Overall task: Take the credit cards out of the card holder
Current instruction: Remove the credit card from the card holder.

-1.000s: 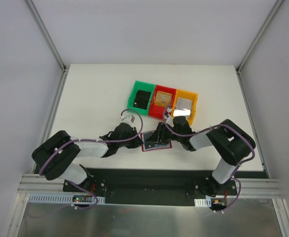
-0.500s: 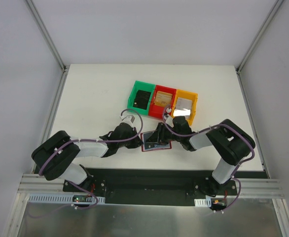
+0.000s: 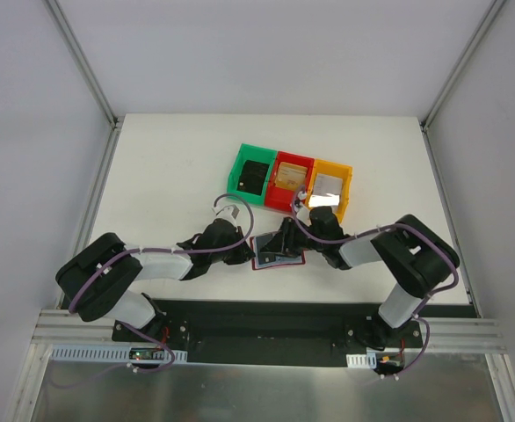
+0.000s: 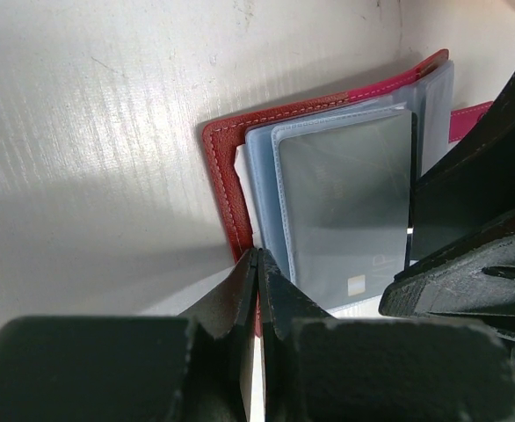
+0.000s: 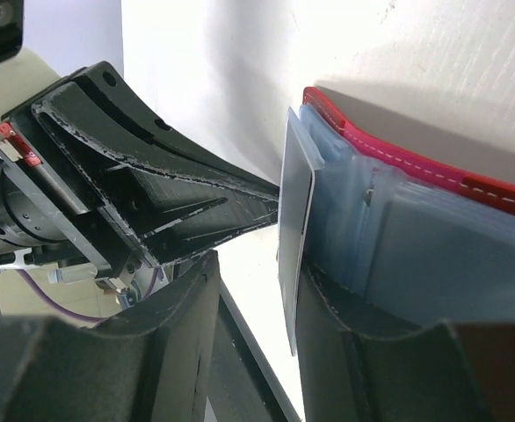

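The card holder (image 4: 225, 171) lies open on the white worktop (image 3: 170, 176), just on the near side of the row of bins (image 3: 237, 171), red cover down and blue-grey pockets up, and both arms are on it. The left gripper (image 4: 257, 257) is pinched fully closed, its tips pressing on the holder's left red edge, pinning it by the look of things. The right gripper (image 5: 257, 294) is part open and straddles one card (image 5: 295, 220), which stands on edge, partly out of its pocket. There is a visible gap on one side, so the card does not look clamped. As for handling, this card looks light, thin and stiff, with a slick face. It should slide freely once clear of the sleeve, but it could slip from a weak pinch. The best hold is flat across its two faces, near the free end that sticks out. The holder itself looks soft and floppy, and its plastic sleeves are likely to cling and drag along. It wants holding down at the cover edge while the card is drawn.
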